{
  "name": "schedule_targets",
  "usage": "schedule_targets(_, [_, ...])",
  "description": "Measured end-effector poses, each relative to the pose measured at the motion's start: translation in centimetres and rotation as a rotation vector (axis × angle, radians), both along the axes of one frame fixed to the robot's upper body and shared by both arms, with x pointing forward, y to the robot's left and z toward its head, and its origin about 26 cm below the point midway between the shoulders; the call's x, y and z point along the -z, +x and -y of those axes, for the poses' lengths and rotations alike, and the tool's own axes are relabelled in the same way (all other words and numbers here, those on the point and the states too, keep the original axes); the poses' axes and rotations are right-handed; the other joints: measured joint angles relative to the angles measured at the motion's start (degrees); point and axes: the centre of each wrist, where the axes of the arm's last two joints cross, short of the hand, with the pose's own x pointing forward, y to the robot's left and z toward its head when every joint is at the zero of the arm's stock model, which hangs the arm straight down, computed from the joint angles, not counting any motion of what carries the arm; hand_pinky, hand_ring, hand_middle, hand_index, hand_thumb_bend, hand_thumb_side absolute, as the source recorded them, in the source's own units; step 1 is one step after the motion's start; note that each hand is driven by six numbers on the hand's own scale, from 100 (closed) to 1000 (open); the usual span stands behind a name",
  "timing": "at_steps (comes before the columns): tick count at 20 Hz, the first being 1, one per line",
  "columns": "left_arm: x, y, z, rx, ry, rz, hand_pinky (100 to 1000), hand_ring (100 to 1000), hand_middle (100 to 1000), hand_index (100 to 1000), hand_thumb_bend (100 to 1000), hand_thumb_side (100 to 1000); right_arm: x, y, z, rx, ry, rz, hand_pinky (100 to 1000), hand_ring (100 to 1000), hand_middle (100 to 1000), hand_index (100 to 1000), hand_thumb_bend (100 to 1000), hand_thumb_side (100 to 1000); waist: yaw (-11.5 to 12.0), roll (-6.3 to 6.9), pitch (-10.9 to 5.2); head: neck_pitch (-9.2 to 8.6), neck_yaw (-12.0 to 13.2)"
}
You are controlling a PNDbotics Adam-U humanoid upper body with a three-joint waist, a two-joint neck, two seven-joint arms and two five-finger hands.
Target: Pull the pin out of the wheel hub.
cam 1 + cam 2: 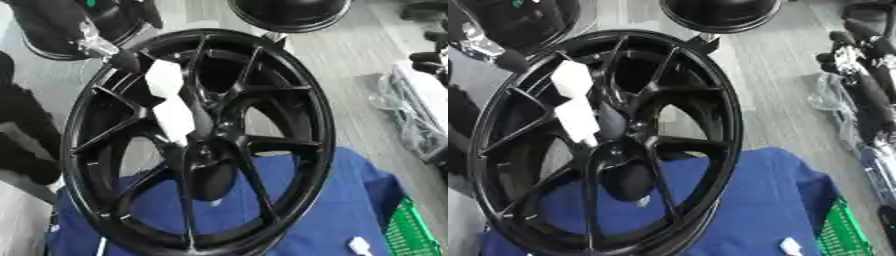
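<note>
Black and glossy, the wheel hub stands tilted on edge and fills the middle of the frame, its lower rim resting on a blue cloth spread across the lower half. A white faceted piece, which may be the pin, lies along the spokes just above the hub's centre, running from the upper left toward the middle. At the lower right edge sits a green basket; its contents cannot be made out. A small white object lies on the cloth just beside the basket. The left hand shows in the upper left, black with silver parts, one dark fingertip near the wheel's upper rim and close to the white piece's top end; whether it touches or grips anything cannot be told. The right hand appears at the right edge, well apart from the wheel, its fingers hard to read. No writing is legible.
</note>
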Motion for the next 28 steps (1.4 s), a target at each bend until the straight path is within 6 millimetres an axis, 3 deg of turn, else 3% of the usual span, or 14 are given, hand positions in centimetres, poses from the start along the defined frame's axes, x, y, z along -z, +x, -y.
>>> schedule_targets(13, [1.3,0.7,1.6,0.042,0.04,-0.007,829,878,804,824,630,537,0.0,0.0,-0.1,-0.007,-0.004,-0.001,764,702,793,898,100,545,-0.32,0.07,-0.04,-0.07,0.0])
schedule_targets(20, [1.2,0.6,1.9,0.048,0.077,0.043,851,890,821,839,655,408,-0.1,0.1,-0.2,-0.013,-0.005,0.001,764,702,793,898,100,548,-0.43,0.1,-0.05,-0.08,0.24])
schedule_targets(25, [0.9,1.0,2.1,0.035,0.105,0.09,851,889,827,843,652,403,-0.1,0.1,-0.2,-0.014,-0.006,0.001,764,702,793,899,100,549,-0.53,0.1,-0.05,-0.09,0.74])
schedule_targets(28, [1.1,1.4,2.2,0.027,0.119,0.101,856,887,827,846,706,364,-0.2,0.1,-0.2,-0.016,-0.006,0.002,764,702,793,899,100,550,-0.59,0.1,-0.05,-0.09,1.25])
